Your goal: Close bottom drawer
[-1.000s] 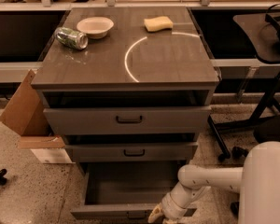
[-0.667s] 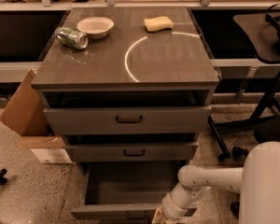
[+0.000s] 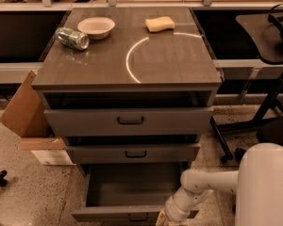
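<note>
The bottom drawer (image 3: 132, 192) is the lowest of three grey-brown drawers. It is pulled far out and looks empty inside. Its low front panel (image 3: 108, 214) runs along the bottom edge of the view, with a small black handle (image 3: 137, 216). My gripper (image 3: 163, 219) is at the end of the white arm (image 3: 203, 187), right at the front panel's right part, by the handle. Most of it is cut off by the frame's bottom edge.
Above are the slim middle drawer (image 3: 132, 152) and the tall top drawer (image 3: 128, 121), both slightly open. On the cabinet top lie a crushed can (image 3: 71, 37), a white bowl (image 3: 96, 27) and a yellow sponge (image 3: 160, 23). A cardboard box (image 3: 26, 112) stands left, chair legs (image 3: 236, 126) right.
</note>
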